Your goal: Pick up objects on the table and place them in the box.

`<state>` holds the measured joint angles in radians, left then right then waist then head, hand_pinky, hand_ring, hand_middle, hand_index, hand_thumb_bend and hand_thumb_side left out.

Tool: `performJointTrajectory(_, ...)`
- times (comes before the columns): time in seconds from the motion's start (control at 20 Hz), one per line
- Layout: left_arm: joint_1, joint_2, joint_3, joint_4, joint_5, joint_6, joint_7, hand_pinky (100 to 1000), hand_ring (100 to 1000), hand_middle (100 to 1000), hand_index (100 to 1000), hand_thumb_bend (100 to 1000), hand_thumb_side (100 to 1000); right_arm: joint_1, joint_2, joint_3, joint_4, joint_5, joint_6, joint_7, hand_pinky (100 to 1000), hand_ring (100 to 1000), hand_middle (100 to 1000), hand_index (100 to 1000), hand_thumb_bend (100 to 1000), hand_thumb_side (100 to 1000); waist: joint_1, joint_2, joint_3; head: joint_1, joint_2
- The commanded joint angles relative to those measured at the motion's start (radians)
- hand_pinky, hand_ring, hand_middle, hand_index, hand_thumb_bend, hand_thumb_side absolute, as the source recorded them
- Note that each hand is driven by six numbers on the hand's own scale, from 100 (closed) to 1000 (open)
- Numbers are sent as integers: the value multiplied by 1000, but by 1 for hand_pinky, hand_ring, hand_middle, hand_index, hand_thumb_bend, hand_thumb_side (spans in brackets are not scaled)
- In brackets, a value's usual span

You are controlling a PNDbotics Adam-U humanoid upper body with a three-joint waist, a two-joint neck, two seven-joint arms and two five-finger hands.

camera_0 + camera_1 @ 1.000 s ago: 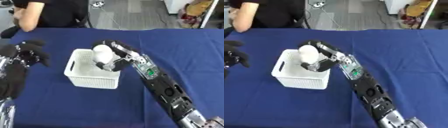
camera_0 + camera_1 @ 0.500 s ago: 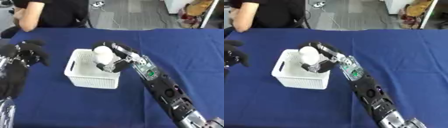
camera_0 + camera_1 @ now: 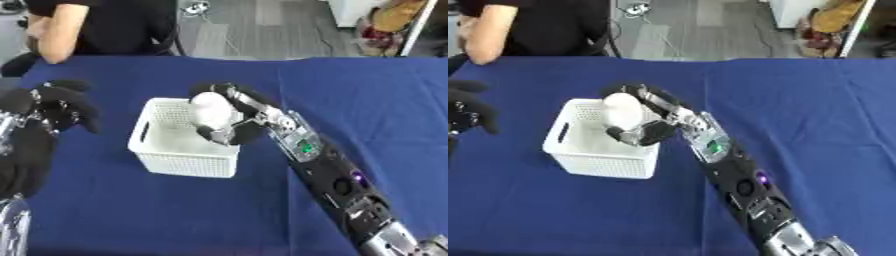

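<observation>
The right hand (image 3: 234, 119) curls round a white rounded object (image 3: 212, 110) directly above the white basket (image 3: 179, 159) — its right side, near the tabletop's middle. Release means straight down; the left hand (image 3: 54, 107) idles, fingers curled.

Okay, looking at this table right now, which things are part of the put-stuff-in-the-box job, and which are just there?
Part of the job:
- white basket on the blue table
- white rounded object, held over the basket
- right hand, curled round that object

Just there:
- left hand, idle at the table's left edge, holding nothing
</observation>
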<state>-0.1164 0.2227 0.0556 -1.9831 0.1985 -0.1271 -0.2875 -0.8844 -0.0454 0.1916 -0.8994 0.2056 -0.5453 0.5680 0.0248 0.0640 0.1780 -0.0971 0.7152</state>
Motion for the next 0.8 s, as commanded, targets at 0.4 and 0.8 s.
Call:
performJointTrajectory(0.4,-10,8,-1,-17,1,-3,2,477,565,730,694,115,963,-9,-15,-3,-52,26,-362,339,997,1000,850,841,284,309,4,-10,-2,-1,-7)
performJointTrajectory(0.8,-10,8,-1,-17,1,-4,3,477,564,730,694,115,964,-10,-18,3,-90,44,-362,339,1000,1000,893,899,473,381,4,-9,-2,-2,-7)
